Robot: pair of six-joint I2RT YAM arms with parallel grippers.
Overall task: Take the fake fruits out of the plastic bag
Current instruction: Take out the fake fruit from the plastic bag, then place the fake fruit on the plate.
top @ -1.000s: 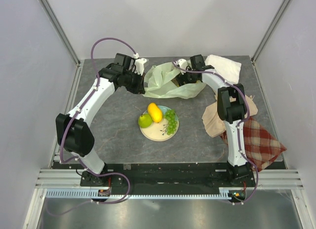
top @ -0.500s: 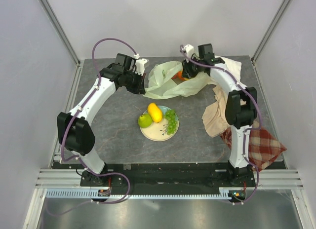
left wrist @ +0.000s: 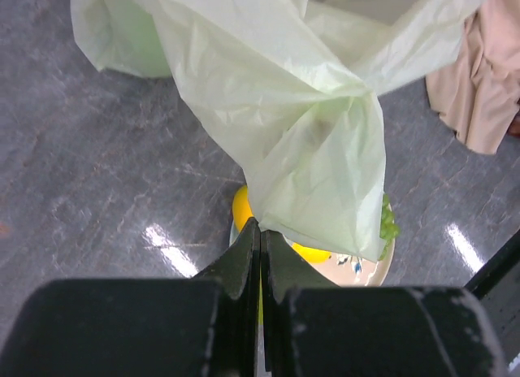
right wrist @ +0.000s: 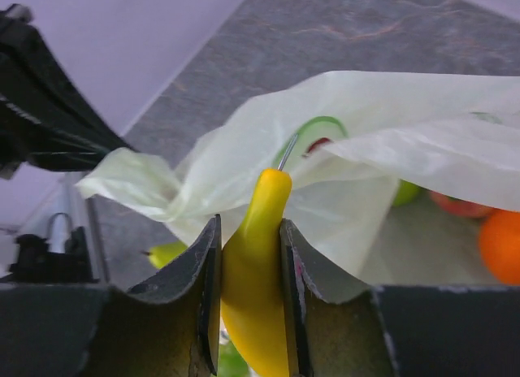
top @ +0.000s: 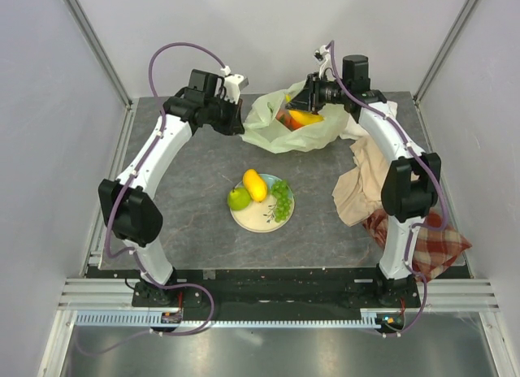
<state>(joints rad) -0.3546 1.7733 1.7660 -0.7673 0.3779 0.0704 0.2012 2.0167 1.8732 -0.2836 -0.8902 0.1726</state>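
Pale-green plastic bag (top: pixel 276 135) at far end of bench (top: pixel 187 206), one fold pinched in fully closed left fingers (left wrist: pixel 240 267). Yellow banana (right wrist: pixel 252 288) at bag mouth, clamped between right fingers (right wrist: pixel 201 288), partly closed around it.

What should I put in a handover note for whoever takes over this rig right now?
Left gripper: shut, pinching a fold of the bag.
Right gripper: shut on the banana, at the bag's mouth.
Done: apple, mango and grapes lie on the plate.
Left: set the banana down. Then take out what shows inside the bag: an orange, a reddish fruit and a green one. More may be hidden.
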